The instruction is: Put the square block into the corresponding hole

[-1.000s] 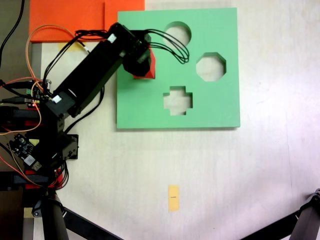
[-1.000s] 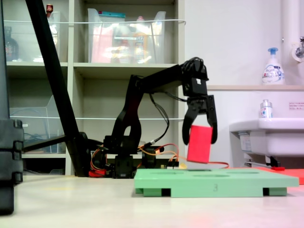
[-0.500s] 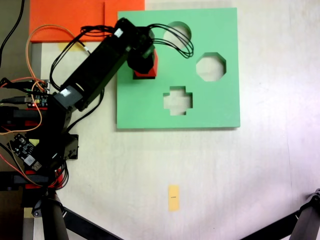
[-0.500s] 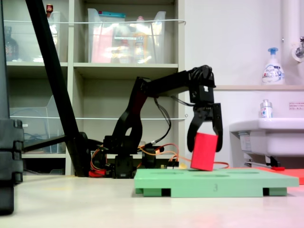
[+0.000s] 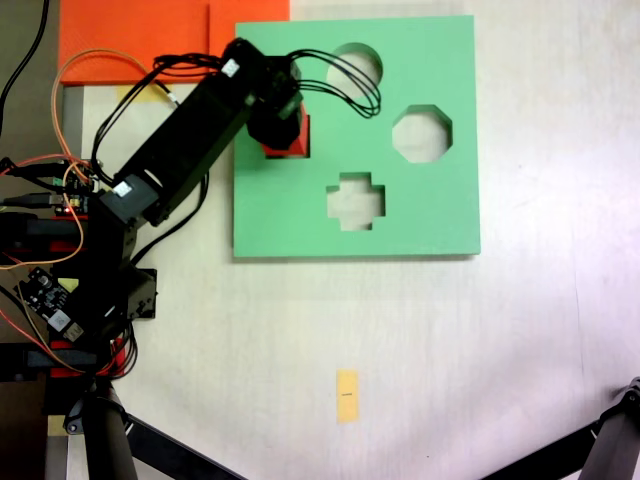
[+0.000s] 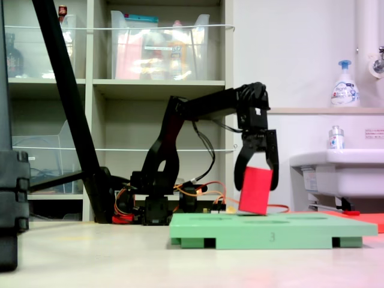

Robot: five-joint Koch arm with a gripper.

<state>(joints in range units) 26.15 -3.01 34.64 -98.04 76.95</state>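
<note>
Second exterior view: my gripper [image 6: 256,182] is clamped on the square block [image 6: 254,191], slightly tilted, its bottom edge right at the green foam board [image 6: 300,231] near frame centre. I'm at insertion; next I'd level it over the corresponding hole, hidden beneath it, and lower.

A pale, off-white tabletop [image 5: 520,350] is seen from above in the first exterior view, lit brightly toward its right edge. An orange flat sheet [image 5: 130,35] is laid at the top left corner. In the second exterior view, a beige open shelving unit [image 6: 150,90] (holding clear plastic bins) is backed by a plain white wall [image 6: 294,54]. A white washbasin [image 6: 339,171] is set at the right edge, with a white pump bottle [image 6: 345,84] on a ledge above.
</note>
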